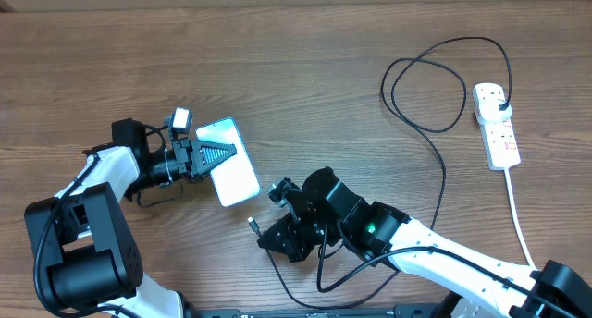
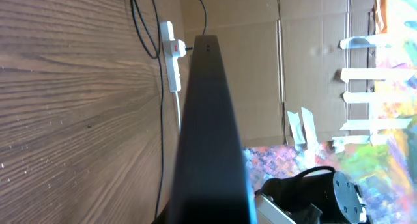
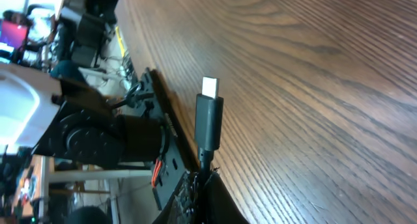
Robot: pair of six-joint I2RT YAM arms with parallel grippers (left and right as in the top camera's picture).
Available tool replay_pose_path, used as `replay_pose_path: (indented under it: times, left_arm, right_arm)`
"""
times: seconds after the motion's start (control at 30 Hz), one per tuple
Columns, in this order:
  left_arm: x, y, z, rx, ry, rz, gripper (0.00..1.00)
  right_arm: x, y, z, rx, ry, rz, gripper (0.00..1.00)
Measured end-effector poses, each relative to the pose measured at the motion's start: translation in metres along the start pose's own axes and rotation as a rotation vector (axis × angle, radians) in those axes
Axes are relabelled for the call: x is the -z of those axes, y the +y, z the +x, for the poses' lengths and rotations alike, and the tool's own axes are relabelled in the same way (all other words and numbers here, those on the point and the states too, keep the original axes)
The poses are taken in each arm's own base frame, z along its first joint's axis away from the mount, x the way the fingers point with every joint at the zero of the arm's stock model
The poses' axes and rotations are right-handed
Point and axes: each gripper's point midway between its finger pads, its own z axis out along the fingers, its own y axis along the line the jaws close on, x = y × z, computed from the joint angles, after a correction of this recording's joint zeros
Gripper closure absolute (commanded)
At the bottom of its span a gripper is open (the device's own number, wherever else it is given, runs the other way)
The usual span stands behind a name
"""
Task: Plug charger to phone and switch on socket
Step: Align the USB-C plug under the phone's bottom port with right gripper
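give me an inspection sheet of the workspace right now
surface: brown wood-grain table, no spills seen
job's things: slim smartphone with light blue screen gripped across its middle; thin black charger cable, its plug seated in the narrow white power strip, its connector tip free, not yet in the phone
clutter: nothing seen
grippers: left gripper shut on the phone; right gripper shut on the cable just behind the connector
cables: charger loops beside the strip; white strip cord runs toward the robot's side
surroundings: cardboard panels beyond the table
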Motion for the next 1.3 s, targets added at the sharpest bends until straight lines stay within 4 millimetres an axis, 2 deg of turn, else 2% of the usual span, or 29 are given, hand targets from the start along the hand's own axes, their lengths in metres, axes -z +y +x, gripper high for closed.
replay_pose_path:
  times: [0.4,1.03,1.3]
  left_arm:
    - [-0.019,0.000,0.014,0.052,0.074,-0.011,0.96]
    - [-0.020,0.001,0.013,0.057,0.075,-0.013,0.96]
    - [-0.020,0.001,0.013,0.074,0.074,-0.014,0.96]
  right_arm:
    - [0.000,0.000,-0.004,0.008,-0.016,0.004,0.96]
    - [0.001,-0.013,-0.016,-0.088,-0.084,0.075,0.96]
    - [0.001,-0.011,-0.018,-0.103,-0.096,0.067,0.96]
